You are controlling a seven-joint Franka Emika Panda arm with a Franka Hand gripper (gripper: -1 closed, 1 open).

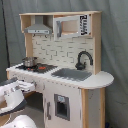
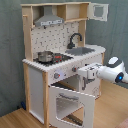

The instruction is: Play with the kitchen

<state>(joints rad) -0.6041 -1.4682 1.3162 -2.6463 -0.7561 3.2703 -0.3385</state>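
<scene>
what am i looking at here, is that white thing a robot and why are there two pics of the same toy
Yes. The white thing is a robot arm, and both pictures show one moment from two cameras standing off the arm, on different sides of the toy.

The toy is a child-size kitchen. On its counter sit a small pot on the stovetop, a grey sink and a black faucet. A hood hangs above the stove.

In the second exterior view the arm reaches in from the second exterior view's right, its hand by the front panel, just above the oven door, which hangs open. It seems to hold nothing, though I cannot tell how its fingers stand.
</scene>
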